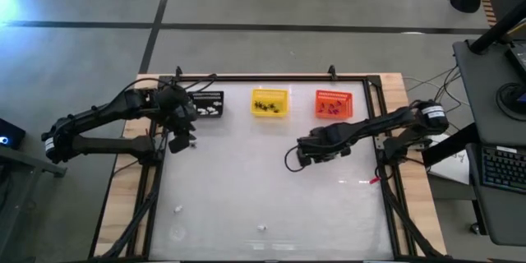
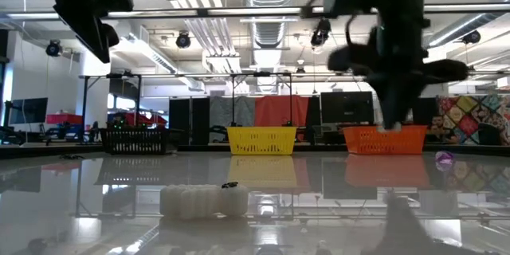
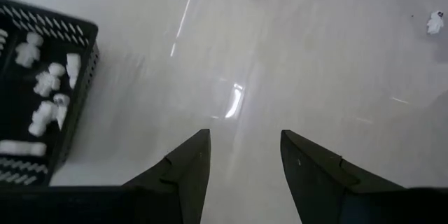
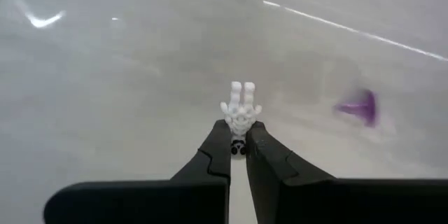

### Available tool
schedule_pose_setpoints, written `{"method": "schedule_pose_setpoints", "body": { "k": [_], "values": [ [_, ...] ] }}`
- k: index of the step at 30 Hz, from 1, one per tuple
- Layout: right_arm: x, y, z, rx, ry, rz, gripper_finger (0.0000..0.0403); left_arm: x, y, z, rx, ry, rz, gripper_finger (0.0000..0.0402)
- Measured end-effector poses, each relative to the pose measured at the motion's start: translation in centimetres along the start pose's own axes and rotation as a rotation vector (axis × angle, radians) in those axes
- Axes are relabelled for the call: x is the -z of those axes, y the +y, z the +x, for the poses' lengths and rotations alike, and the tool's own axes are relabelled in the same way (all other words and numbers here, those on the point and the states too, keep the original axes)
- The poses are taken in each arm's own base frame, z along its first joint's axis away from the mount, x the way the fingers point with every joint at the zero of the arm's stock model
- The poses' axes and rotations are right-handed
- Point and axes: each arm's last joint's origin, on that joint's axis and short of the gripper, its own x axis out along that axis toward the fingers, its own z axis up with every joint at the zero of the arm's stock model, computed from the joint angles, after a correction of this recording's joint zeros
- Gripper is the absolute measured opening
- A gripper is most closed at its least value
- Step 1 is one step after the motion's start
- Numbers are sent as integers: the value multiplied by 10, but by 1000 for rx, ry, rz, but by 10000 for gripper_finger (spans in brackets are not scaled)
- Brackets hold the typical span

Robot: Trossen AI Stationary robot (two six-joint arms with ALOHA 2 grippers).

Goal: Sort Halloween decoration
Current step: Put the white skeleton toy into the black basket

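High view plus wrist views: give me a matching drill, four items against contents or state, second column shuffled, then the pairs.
Column one:
1. black basket
2. yellow basket
3. right gripper
4. left gripper

Column two:
A. shut on a white skeleton trinket
B. holds small black pieces
C. open, nothing between its fingers
D. holds white trinkets

Pairs: 1-D, 2-B, 3-A, 4-C
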Motion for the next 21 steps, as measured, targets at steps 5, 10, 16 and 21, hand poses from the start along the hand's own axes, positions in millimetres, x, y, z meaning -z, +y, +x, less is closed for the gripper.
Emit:
{"method": "schedule_pose_setpoints", "body": {
  "k": [5, 10, 16, 21],
  "values": [
    [-8, 27, -31, -150, -98, -66, 13, -6, 0, 0, -4, -57, 31, 157],
    [-16, 55, -54, -261, -207, -135, 13, -11, 0, 0, 15, -103, 69, 157],
    [-24, 90, -73, -355, -280, -259, 13, -19, -1, 1, 72, -171, 89, 157],
    [-32, 116, -83, -385, -336, -347, 13, -22, -3, 0, 143, -209, 106, 157]
  ]
}}
